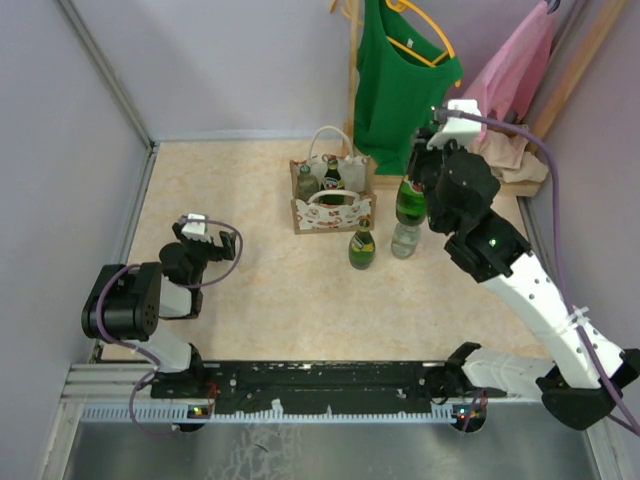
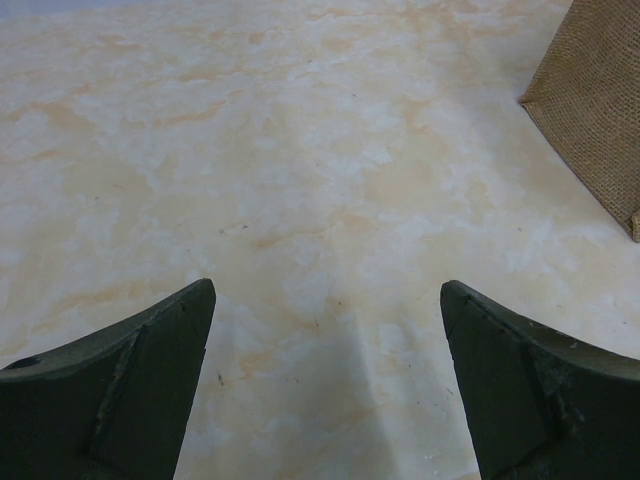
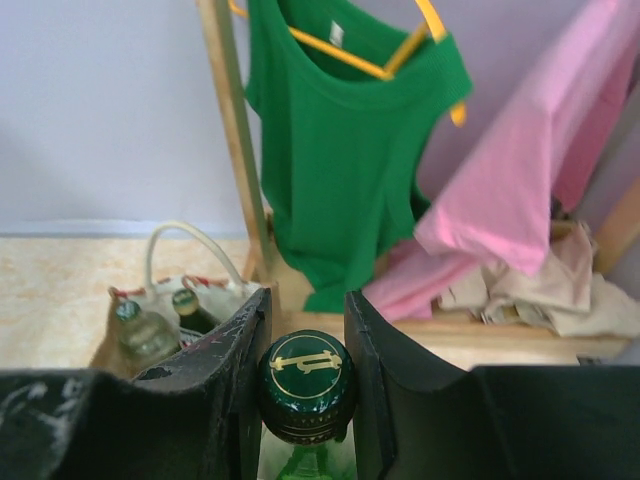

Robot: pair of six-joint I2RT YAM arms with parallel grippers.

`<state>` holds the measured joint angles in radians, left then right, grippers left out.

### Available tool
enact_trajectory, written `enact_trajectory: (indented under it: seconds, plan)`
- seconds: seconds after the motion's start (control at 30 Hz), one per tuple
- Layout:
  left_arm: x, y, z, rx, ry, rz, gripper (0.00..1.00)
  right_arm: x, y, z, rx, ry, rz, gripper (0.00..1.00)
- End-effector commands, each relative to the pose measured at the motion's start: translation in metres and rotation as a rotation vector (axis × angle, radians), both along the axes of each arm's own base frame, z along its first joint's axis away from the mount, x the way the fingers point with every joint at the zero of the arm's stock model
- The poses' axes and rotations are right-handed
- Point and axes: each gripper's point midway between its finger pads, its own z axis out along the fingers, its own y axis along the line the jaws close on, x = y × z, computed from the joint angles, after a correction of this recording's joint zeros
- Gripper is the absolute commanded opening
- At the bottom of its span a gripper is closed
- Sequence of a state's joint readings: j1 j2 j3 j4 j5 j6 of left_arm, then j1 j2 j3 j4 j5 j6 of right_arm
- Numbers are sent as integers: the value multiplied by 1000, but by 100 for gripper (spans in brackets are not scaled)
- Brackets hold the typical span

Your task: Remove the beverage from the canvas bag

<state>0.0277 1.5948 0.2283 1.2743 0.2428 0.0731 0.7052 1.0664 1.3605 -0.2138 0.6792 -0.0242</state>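
My right gripper (image 3: 305, 335) is clenched on the cap of a green bottle (image 3: 305, 380). The bottle's body is cut off below the wrist view, and its base is clear of the table (image 1: 260, 290). The canvas bag (image 1: 333, 212) stands near, to its left, with two bottle tops (image 1: 331, 172) showing and their bodies partly hidden. My left gripper (image 2: 328, 310) is released above the table, with only the bag's corner in its view.
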Motion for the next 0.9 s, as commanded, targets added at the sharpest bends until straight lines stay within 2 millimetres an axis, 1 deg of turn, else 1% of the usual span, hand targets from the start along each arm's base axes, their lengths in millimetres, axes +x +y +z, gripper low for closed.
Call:
enact_trajectory:
  seconds: [0.0, 0.07, 0.13, 0.2, 0.23, 0.3, 0.37, 0.57, 0.8, 0.87]
  plan:
    - [4, -2, 7, 8, -23, -5, 100, -22, -26, 11, 163, -60, -75, 0]
    - [5, -1, 7, 9, -23, -3, 100, -26, -30, -11, 152, -15, -86, 0]
    - [5, -1, 7, 9, -23, -3, 100, -27, -29, -36, 126, 36, -82, 0]
    - [5, -1, 7, 9, -24, -4, 100, -27, -24, -64, 98, 91, -61, 0]
    - [4, -2, 7, 8, -23, -5, 100, -27, -18, -77, 85, 115, -32, 0]
    - [5, -1, 6, 9, -23, -4, 100, -27, -13, -99, 67, 147, -20, 0]
    - [5, -2, 7, 8, -23, -4, 100, -27, -10, -113, 66, 158, -10, 0]
    - [5, -1, 7, 8, -23, -2, 100, -29, -3, -135, 80, 150, 35, 0]
    - [5, -1, 7, 9, -24, -3, 100, -24, 13, -182, 72, 201, 88, 0]
    - [5, -1, 7, 9, -23, -4, 100, -23, 18, -189, 84, 195, 102, 0]
